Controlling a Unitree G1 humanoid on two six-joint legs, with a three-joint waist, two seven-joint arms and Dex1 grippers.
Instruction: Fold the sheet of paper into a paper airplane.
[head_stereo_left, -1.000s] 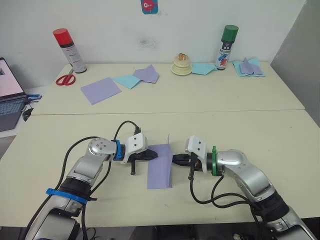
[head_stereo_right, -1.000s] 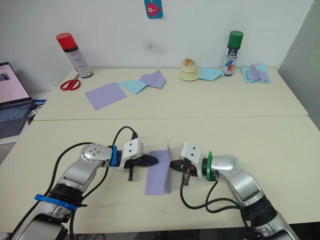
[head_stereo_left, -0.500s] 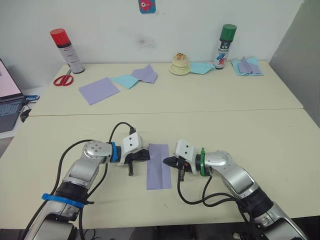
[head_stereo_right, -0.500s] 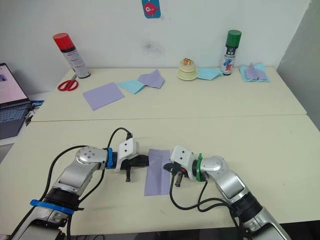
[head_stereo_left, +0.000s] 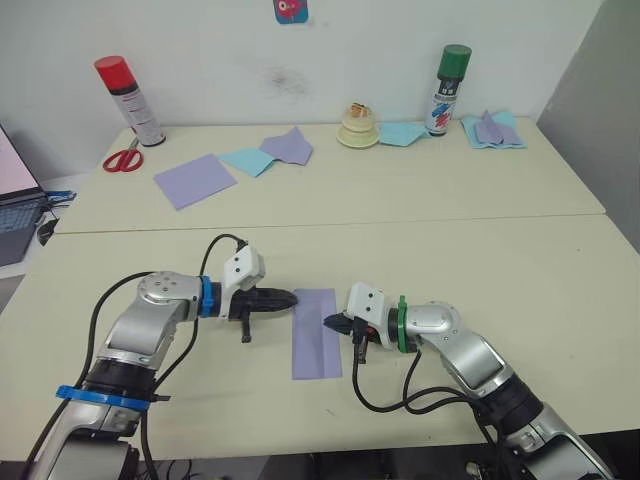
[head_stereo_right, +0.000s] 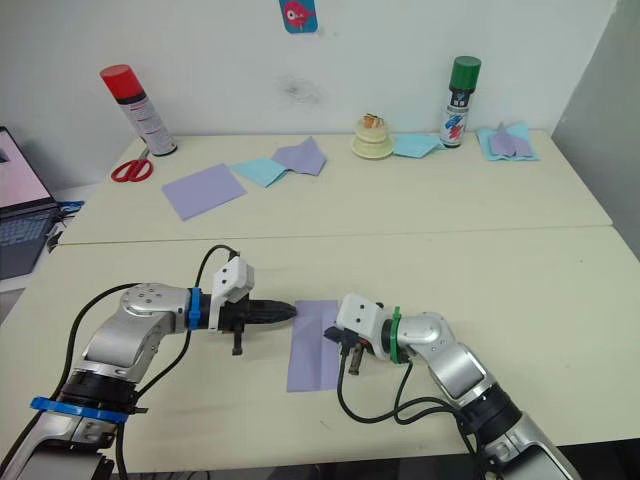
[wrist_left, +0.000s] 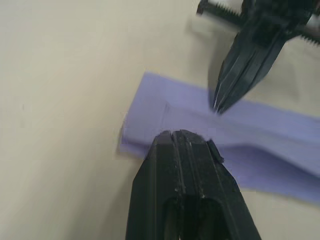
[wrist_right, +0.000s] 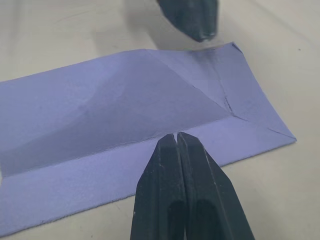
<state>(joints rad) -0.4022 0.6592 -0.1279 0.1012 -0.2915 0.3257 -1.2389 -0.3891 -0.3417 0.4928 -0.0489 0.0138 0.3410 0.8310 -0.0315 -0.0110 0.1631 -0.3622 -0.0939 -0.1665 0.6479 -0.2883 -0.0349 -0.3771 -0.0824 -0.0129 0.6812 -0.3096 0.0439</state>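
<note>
On the bench (head_stereo_left: 520, 270) the sheet of paper (head_stereo_left: 316, 332) lies folded into a narrow strip between both hands. The right hand touches it and the left hand (head_stereo_left: 290, 298) is lifted clear of it, fingers pressed together.

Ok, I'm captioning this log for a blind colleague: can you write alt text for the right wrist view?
A folded lavender sheet of paper lies flat on a pale table, with diagonal creases near one end. The right gripper, jaws shut, has its tip over the paper's long fold line. The left gripper points in from the sheet's opposite long edge, jaws shut.
</note>
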